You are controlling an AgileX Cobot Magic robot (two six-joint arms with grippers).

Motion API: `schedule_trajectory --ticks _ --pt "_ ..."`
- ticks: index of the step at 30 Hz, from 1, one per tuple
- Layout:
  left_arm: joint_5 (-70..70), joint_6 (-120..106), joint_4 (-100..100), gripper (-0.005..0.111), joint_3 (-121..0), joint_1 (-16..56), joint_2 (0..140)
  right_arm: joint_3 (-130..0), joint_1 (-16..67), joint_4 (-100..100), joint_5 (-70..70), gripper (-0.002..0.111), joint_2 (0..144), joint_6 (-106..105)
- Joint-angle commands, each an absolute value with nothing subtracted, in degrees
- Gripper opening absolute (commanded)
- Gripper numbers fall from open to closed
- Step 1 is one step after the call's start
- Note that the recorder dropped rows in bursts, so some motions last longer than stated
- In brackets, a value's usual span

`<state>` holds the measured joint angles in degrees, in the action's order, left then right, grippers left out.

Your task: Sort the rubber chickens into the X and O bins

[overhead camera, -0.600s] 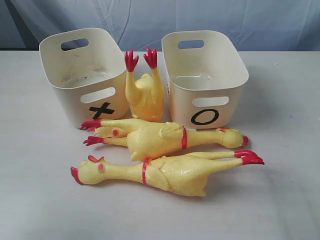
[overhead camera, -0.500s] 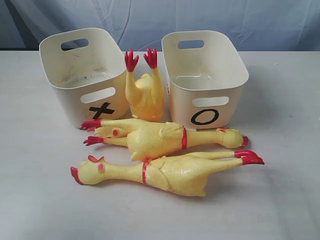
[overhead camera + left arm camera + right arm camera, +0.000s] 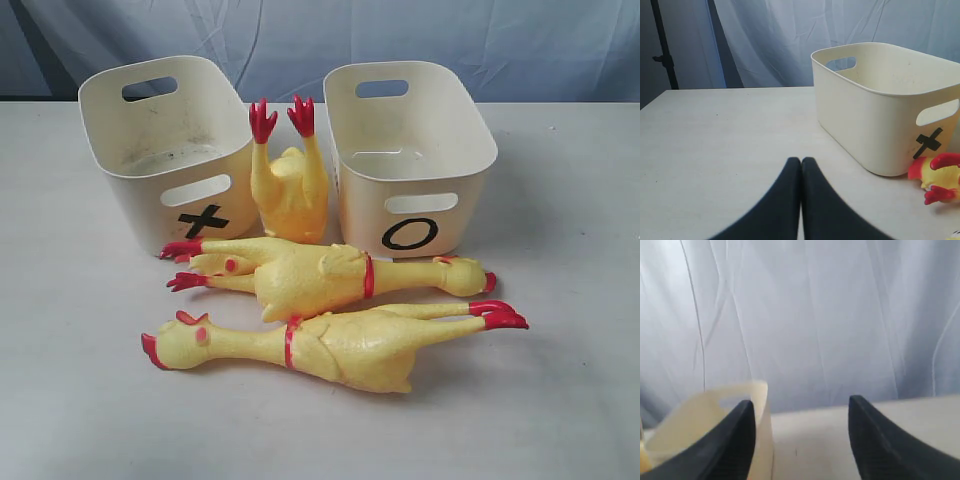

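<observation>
The X bin [image 3: 165, 150] stands at the back left and the O bin [image 3: 410, 150] at the back right, both with nothing in them. Between them a chicken stands upside down with its red feet up. In front lie two whole chickens: one [image 3: 330, 278] with its head to the right, the nearer one [image 3: 330, 345] with its head to the left. The upside-down chicken's head shows between the first one's feet. Neither gripper shows in the exterior view. My left gripper [image 3: 801, 161] is shut and empty over bare table beside the X bin [image 3: 880, 105]. My right gripper [image 3: 801, 400] is open and empty.
The pale table [image 3: 560, 400] has free surface to the front and both sides. A wrinkled blue-white curtain [image 3: 420, 40] hangs behind. In the right wrist view a cream bin [image 3: 715, 410], mark unseen, sits by one finger. Red chicken feet [image 3: 940, 175] lie beside the X bin.
</observation>
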<state>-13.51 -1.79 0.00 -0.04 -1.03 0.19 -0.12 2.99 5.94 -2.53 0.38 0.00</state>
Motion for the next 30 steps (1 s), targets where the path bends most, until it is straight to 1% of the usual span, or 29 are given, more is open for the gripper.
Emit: schedule_trajectory --ticks 1,7,9,11,13,15,16,20,23,24,27,29,30 --pt "-13.70 -1.54 0.00 0.000 0.00 -0.43 0.00 0.00 2.78 7.04 -18.04 0.053 0.00 0.00" --pt "-13.70 -1.54 0.00 0.000 0.00 -0.43 0.00 0.00 2.78 7.04 -19.26 0.053 0.00 0.00" --pt "-13.70 -1.54 0.00 0.000 0.00 -0.43 0.00 0.00 2.78 8.90 -25.98 0.053 0.00 0.00" --pt "-13.70 -1.54 0.00 0.000 0.00 -0.43 0.00 -0.12 2.92 9.57 -37.90 0.053 0.00 2.19" --pt "-13.70 -1.54 0.00 0.000 0.00 -0.43 0.00 -3.48 2.92 9.57 -48.01 0.053 0.00 2.83" --pt "-13.70 -1.54 0.00 0.000 0.00 -0.43 0.00 -9.12 2.92 9.66 -52.57 0.053 0.00 2.68" --pt "-13.70 -1.54 0.00 0.000 0.00 -0.43 0.00 -13.28 2.92 9.66 -52.18 0.053 0.00 2.61" --pt "-13.70 -1.54 0.00 0.000 0.00 -0.43 0.00 -32.22 2.92 6.51 -44.85 0.053 5.27 2.61" --pt "-13.70 -1.54 0.00 0.000 0.00 -0.43 0.00 -47.20 2.92 -1.75 -37.06 0.053 14.22 3.22" --pt "-13.70 -1.54 0.00 0.000 0.00 -0.43 0.00 -52.71 2.92 -7.04 -31.59 0.053 17.67 5.30" --pt "-13.70 -1.54 0.00 0.000 0.00 -0.43 0.00 -66.99 4.41 -25.33 -9.08 0.053 26.70 17.74" --pt "-13.70 -1.54 0.00 0.000 0.00 -0.43 0.00 -73.72 6.87 -30.47 4.01 0.053 33.39 29.03" --pt "-13.70 -1.54 0.00 0.000 0.00 -0.43 0.00 -76.20 8.04 -30.48 9.82 0.053 35.57 30.45"
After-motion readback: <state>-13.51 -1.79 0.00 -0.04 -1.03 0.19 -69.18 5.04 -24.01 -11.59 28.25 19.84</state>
